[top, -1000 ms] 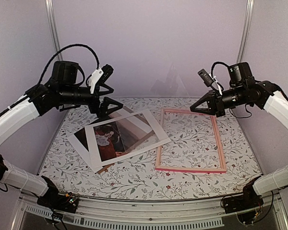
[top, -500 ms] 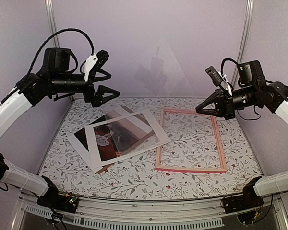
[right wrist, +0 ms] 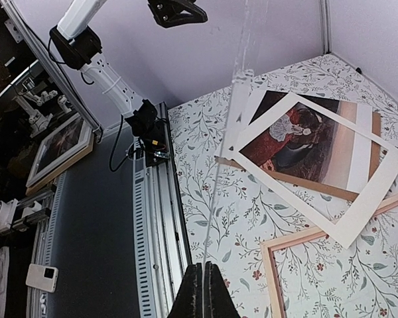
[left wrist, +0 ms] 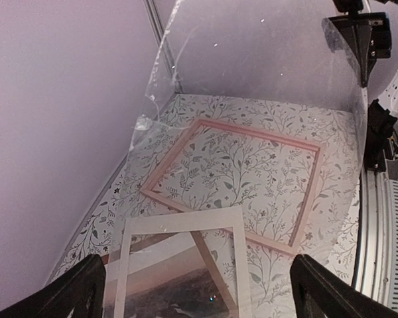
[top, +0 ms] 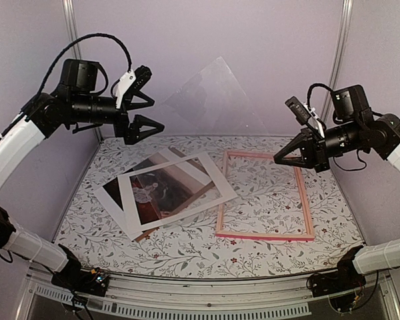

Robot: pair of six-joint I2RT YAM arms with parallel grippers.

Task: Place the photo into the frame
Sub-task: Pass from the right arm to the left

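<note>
Soft, even, lilac-tinted light fills the enclosure [top: 267, 40], leaving only thin, faint shadows under the white mat board [top: 219, 179] on the table [top: 187, 253]. The raised clear sheet [top: 213, 93] carries pale glare and specks, and in the left wrist view the photo [left wrist: 182, 291] looks hazy and washed out. The top view's corner posts [top: 69, 40] lean outward from the camera's downward angle; the room [right wrist: 73, 252] beyond the table in the right wrist view is dim.

Photo [top: 152, 197], below the left gripper [top: 159, 114], partly covered by white mat [top: 217, 180]; brown board [top: 145, 235] beneath shows only slivers; clear sheet [top: 213, 93] at right gripper [top: 276, 160]: edges faint.
</note>
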